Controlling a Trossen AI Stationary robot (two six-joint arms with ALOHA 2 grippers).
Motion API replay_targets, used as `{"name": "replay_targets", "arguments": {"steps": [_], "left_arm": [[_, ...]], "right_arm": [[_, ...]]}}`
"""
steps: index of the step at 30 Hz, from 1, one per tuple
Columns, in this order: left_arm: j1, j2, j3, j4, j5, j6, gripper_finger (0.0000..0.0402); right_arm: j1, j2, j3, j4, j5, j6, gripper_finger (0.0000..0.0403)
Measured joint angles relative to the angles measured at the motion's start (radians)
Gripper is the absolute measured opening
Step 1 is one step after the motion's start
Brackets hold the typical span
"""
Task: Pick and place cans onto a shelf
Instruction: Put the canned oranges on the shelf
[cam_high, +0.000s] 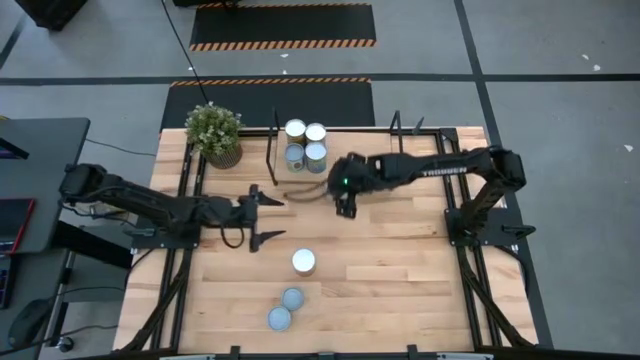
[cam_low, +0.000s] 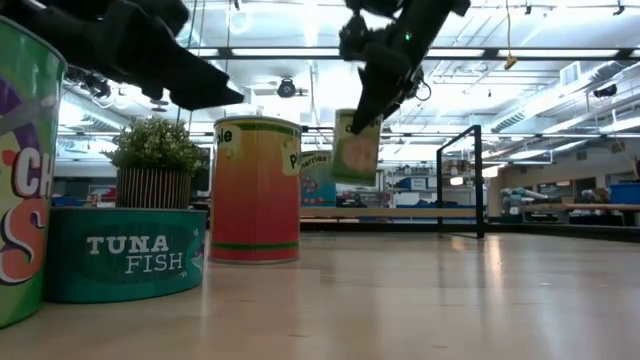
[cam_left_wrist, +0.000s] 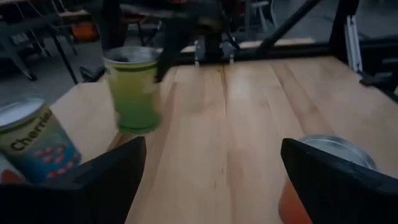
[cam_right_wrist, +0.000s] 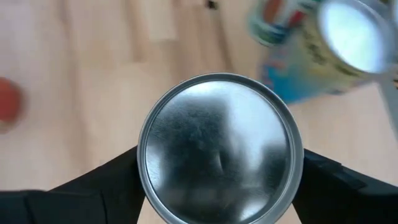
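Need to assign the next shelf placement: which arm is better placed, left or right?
Right. The right tool is shut on a can, lifted off the table near the shelf and its four cans. The left tool is open and empty, farther away.

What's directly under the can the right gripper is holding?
The right gripper holds a can in the air; in the low view bare tabletop lies below it. In the high view the arm covers that spot.
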Motion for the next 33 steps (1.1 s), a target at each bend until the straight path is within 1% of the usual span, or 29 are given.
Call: {"name": "replay_targets", "arguments": {"steps": [6,9,12,16,18,23,27,33], "left_arm": [[0.0,-0.139,-0.056,-0.003,0.0,-0.02,0.0378],[0.0,-0.181,-0.063,-0.021,0.0,-0.025,0.0378],[-0.001,-0.19,-0.062,-0.028,0.001,-0.042,0.0378],[-0.005,-0.193,-0.063,-0.044,0.001,-0.045,0.0378],[-0.005,-0.193,-0.063,-0.043,0.001,-0.045,0.0378],[-0.005,-0.193,-0.063,-0.043,0.001,-0.046,0.0378],[-0.005,-0.193,-0.063,-0.043,0.001,-0.046,0.0378],[-0.005,-0.193,-0.063,-0.043,0.001,-0.055,0.0378]], "right_arm": [[-0.158,-0.001,0.0,0.018,-0.052,-0.086,0.0331],[-0.229,-0.001,0.0,0.048,-0.091,-0.102,0.0331],[-0.277,-0.001,0.0,0.063,-0.108,-0.13,0.0331],[-0.305,-0.002,0.0,0.084,-0.158,-0.146,0.0331],[-0.306,-0.002,0.0,0.117,-0.165,-0.149,0.0331],[-0.298,-0.002,0.0,0.142,-0.165,-0.153,0.0331],[-0.298,-0.002,0.0,0.141,-0.137,-0.174,0.0331],[-0.361,0.008,0.0,0.138,-0.125,-0.198,0.0331]]}}
